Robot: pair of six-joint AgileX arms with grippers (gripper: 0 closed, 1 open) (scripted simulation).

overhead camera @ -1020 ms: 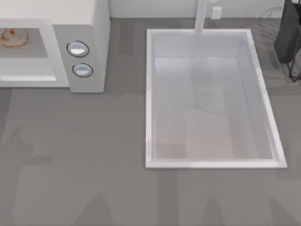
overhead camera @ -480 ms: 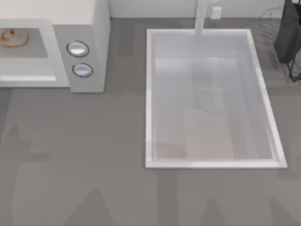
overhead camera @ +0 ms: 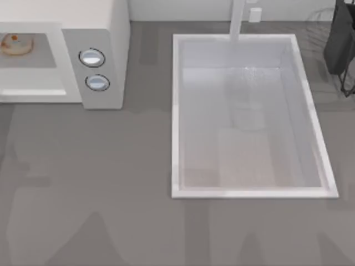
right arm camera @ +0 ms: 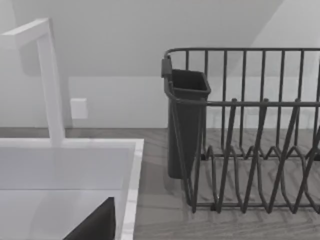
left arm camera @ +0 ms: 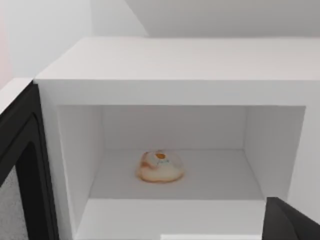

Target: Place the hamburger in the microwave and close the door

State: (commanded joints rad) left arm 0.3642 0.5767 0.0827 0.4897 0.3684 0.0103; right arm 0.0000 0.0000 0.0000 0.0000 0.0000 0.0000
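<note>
The hamburger (left arm camera: 160, 167) already sits inside the microwave (left arm camera: 170, 65); its door (left arm camera: 20, 165) hangs open, each pincer's state untellable

Even soft light, faint arm shadows on table (overhead camera: 111, 166), no glare.

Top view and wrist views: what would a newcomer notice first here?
First, the hamburger lying inside the open microwave at the table's far left, with the door swung open beside the cavity. Next, the big white sink taking up the right half of the table. Then the dark dish rack beside the sink, by the back wall.
</note>
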